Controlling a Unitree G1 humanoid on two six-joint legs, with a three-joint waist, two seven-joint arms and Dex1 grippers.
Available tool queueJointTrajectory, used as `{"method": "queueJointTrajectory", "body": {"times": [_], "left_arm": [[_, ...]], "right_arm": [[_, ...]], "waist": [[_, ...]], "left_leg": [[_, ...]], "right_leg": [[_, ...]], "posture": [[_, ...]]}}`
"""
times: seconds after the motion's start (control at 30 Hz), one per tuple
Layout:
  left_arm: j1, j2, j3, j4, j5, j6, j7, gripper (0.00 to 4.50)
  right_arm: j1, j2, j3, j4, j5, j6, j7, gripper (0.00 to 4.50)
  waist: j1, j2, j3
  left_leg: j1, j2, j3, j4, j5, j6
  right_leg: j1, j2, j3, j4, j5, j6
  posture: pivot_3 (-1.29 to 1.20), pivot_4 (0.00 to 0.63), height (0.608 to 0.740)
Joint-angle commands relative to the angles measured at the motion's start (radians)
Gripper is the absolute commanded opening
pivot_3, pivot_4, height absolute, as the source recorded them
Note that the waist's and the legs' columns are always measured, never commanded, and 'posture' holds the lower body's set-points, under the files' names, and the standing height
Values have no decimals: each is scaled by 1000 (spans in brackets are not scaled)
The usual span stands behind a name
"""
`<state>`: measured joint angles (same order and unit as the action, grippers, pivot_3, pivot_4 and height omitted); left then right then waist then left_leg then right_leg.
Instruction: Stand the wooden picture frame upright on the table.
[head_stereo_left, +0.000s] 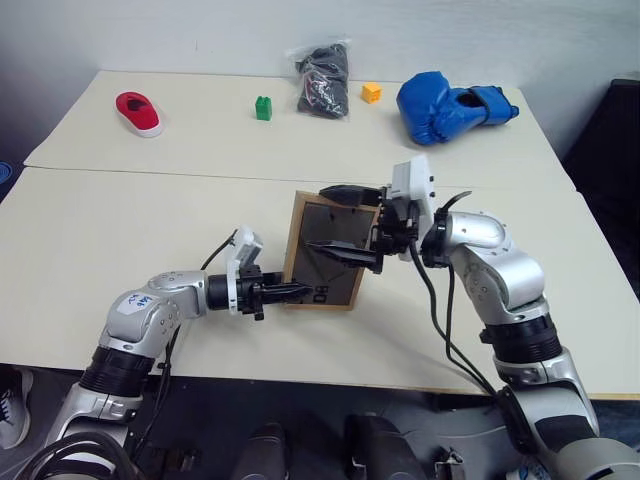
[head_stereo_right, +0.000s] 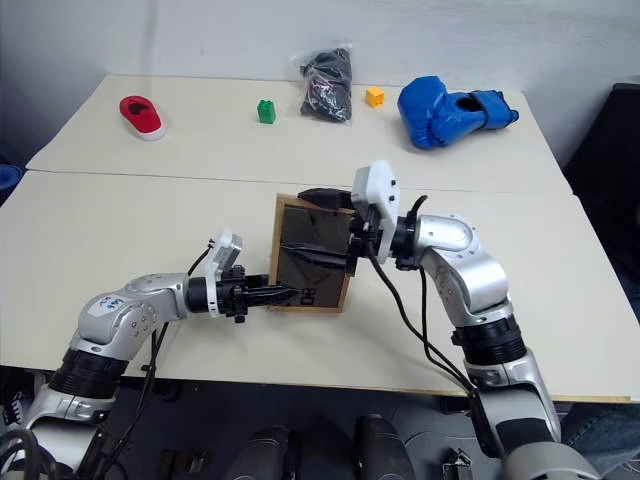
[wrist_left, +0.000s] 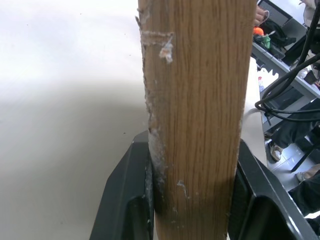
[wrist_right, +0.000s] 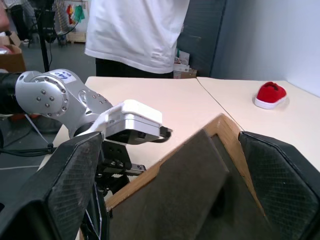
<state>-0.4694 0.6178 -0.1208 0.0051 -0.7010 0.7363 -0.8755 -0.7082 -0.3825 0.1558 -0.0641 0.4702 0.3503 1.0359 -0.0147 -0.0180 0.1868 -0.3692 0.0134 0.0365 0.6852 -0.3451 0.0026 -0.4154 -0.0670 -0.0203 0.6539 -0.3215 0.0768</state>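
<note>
- The small rectangular light-wood picture frame (head_stereo_left: 322, 253) with its dark grey-brown back was seen near the middle of the large pale cream two-panel table (head_stereo_left: 150, 215), just on the near side of the seam; it was held raised on its edge, its back turned towards the camera.
- The left gripper (head_stereo_left: 296, 291) was clamped on the frame's wooden border at the lower corner, about seven o'clock of the frame; in the left wrist view the wood grain (wrist_left: 200, 115) was pressed between the two black fingers (wrist_left: 127, 200).
- The right gripper (head_stereo_left: 345, 225) was spread wide across the frame's back from three o'clock; one finger lay over the upper edge, the other across the dark panel; whether they touched it could not be told.
- Along the far panel, from ten to one o'clock, were set a red and white shoe-shaped object (head_stereo_left: 138, 112); a green block (head_stereo_left: 263, 108); a dark bundle in clear plastic (head_stereo_left: 324, 78); an orange cube (head_stereo_left: 371, 93); a blue boxing glove (head_stereo_left: 450, 105).
- A person in a white shirt (wrist_right: 135, 30) was seen beyond the table in the right wrist view.
</note>
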Motion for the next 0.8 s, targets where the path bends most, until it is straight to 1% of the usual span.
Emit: {"method": "queueJointTrajectory", "body": {"times": [0.03, 0.17, 0.33, 0.47, 0.57, 0.67, 0.7, 0.77, 0.8], "left_arm": [[-12, 5, 29, 12, 41, 27, 25, 1254], [-10, 1, 51, 25, 34, 54, 25, 1254], [-26, -18, 110, 23, -50, 202, 45, 1254], [-16, -11, 140, 5, -98, 292, 28, 1254], [-6, 0, 144, -18, -105, 311, 6, 1254], [-7, 6, 159, -41, -138, 345, -23, 1254], [-13, 10, 167, -49, -155, 364, -33, 1254], [-42, 22, 206, -49, -237, 473, -46, 1254], [-66, 43, 216, -33, -279, 572, -51, 1254]], "right_arm": [[25, -3, 8, -45, 11, -30, 45, 4454], [58, -22, 7, -101, 21, -38, 84, 4454], [113, -55, -14, -182, 28, -63, 107, 4454], [186, -104, -23, -207, 3, -131, 147, 4454], [207, -115, -27, -187, -23, -193, 147, 4454], [188, -87, -58, -119, -63, -299, 101, 4454], [173, -84, -74, -82, -87, -360, 89, 4454], [144, -97, -131, -10, -108, -460, 70, 4454], [136, -118, -153, 18, -105, -474, 79, 4454]], "waist": [[1, 0, 0], [0, 0, 0], [-10, 0, 0], [-13, 0, 0], [-14, 0, 0], [-15, 0, 0], [-14, 0, 0], [-13, 0, 0], [-13, 0, 0]], "left_leg": [[0, 0, 0, 0, 0, 0], [0, 0, 0, 0, 0, 0], [0, 0, -1, 0, 0, 0], [0, 0, -1, -1, 0, 0], [0, 0, -1, -1, 0, 0], [0, 0, -1, -1, 0, -1], [0, 0, -1, -1, 1, -1], [0, 0, -1, -1, 1, -1], [-1, 0, -1, -1, 1, -1]], "right_leg": [[0, 0, 0, 0, 0, 0], [0, 0, 0, 0, 0, 0], [0, 0, -1, 0, 0, 0], [0, 0, -1, 0, 0, 0], [0, 0, -1, 0, 0, 0], [0, 0, 0, 0, 0, 0], [0, 0, 0, 0, 0, 0], [0, 0, 0, 0, 0, 0], [0, 0, 0, 0, 0, 0]], "posture": [[0, 150, 740], [0, 150, 740], [0, 150, 740], [0, 150, 740], [0, 150, 740], [0, 150, 740], [0, 150, 740], [0, 150, 740], [0, 150, 740]]}}
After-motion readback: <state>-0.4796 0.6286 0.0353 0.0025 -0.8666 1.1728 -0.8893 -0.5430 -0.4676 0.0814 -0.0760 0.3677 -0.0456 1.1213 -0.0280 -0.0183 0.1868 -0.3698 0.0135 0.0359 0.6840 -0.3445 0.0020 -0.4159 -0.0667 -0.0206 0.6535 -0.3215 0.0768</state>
